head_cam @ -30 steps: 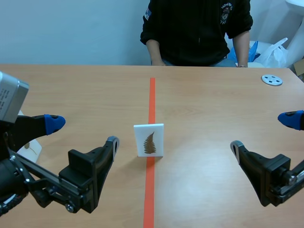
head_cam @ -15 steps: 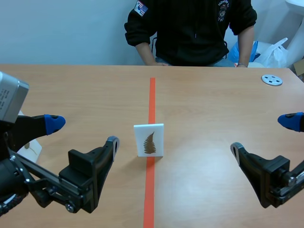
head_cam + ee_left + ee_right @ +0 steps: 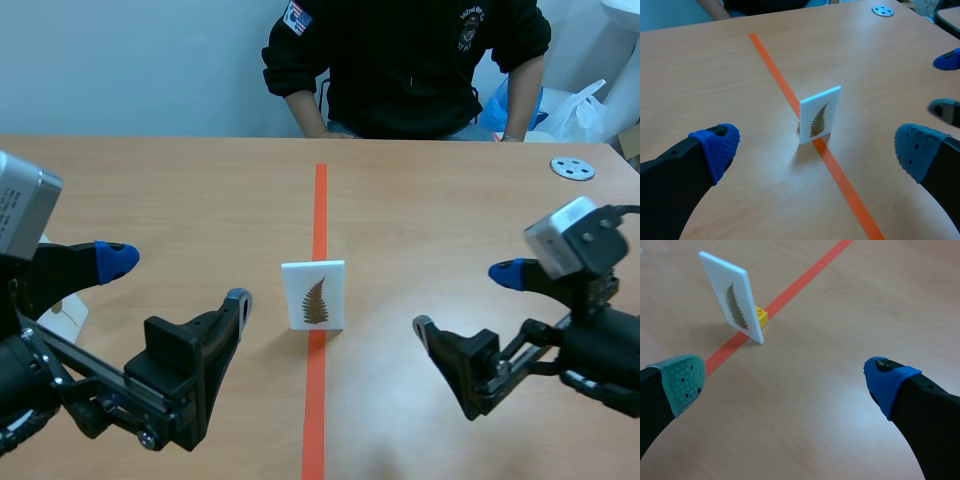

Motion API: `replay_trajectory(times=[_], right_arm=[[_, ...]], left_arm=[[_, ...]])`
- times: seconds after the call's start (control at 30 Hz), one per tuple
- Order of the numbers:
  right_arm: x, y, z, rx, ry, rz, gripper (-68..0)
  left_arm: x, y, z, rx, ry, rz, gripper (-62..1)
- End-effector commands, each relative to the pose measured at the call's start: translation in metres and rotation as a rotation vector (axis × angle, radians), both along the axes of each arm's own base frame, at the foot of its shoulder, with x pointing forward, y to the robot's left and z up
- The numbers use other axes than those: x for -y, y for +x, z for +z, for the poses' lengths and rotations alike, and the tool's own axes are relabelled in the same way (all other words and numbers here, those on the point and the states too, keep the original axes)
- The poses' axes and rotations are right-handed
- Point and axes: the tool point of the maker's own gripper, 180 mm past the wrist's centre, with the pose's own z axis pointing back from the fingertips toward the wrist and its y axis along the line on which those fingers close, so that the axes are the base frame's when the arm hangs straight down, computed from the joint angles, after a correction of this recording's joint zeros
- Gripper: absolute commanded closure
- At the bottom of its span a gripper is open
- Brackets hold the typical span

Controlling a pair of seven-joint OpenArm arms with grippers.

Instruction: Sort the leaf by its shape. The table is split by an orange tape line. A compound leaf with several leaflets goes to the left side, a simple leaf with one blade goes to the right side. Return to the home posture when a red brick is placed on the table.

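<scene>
- The leaf card point(image 3: 313, 294) stands upright right on the orange tape line point(image 3: 319, 210), squarely at the middle of the table point(image 3: 180, 190), belonging to neither side yet.
- It's a fern frond with many small leaflets off one stem, so I judge it compound, and the left side is where it should go.
- The left gripper point(image 3: 176, 278) hangs low with its fingers spread wide and nothing in them. Its inner fingertip is near the card's left edge but not touching.
- The right gripper point(image 3: 465, 299) is also wide open and empty. It sits low on its own side of the line, a little farther from the card than the left one.
- In the left wrist view the card lies dead ahead, in line with the gap between the two blue pads, its printed face turned partly toward the camera.
- In the right wrist view it lies ahead and off toward the grey-green pad, slanted, with a small yellow brick point(image 3: 760, 316) propping it from behind.
- The key relation is that the card's long axis is vertical and its broad face looks back at the robot, so its thin side edges point out toward the two arms.
- My call is that the left arm is nearer and already on the target side, so a straight reach forward would bracket the card.
- The risk is that a nudge on that face tips it over backward.
</scene>
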Motion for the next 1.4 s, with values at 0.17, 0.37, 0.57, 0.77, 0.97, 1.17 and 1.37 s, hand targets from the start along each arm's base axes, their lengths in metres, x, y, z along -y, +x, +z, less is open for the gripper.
replay_trajectory(times=[0.17, 0.37, 0.57, 0.77, 0.97, 1.17, 1.37], right_arm=[[-0.033, 0.030, -0.012, 0.063, 0.020, 0.061, -67.9], [-0.072, 0.043, -0.028, 0.069, 0.050, 0.112, -67.9], [-0.106, 0.056, -0.038, 0.069, 0.048, 0.124, -67.9], [-0.133, 0.063, -0.039, 0.087, 0.056, 0.149, -67.9], [-0.146, 0.058, -0.047, 0.076, 0.038, 0.179, -67.9], [-0.141, 0.057, -0.049, 0.079, 0.025, 0.181, -46.5], [-0.137, 0.058, -0.051, 0.086, 0.012, 0.156, -32.7]], left_arm=[[0.000, 0.000, 0.005, 0.018, -0.012, 0.001, -62.3], [0.000, 0.000, 0.005, 0.017, -0.012, 0.001, -62.3], [0.000, 0.000, 0.005, 0.017, -0.011, 0.001, -62.3], [0.000, 0.000, 0.005, 0.017, -0.011, 0.001, -62.3], [0.000, 0.000, 0.005, 0.017, -0.012, 0.001, -62.3], [0.000, 0.000, 0.005, 0.018, -0.012, 0.001, -62.3], [0.000, 0.000, 0.005, 0.018, -0.012, 0.001, -62.3]])
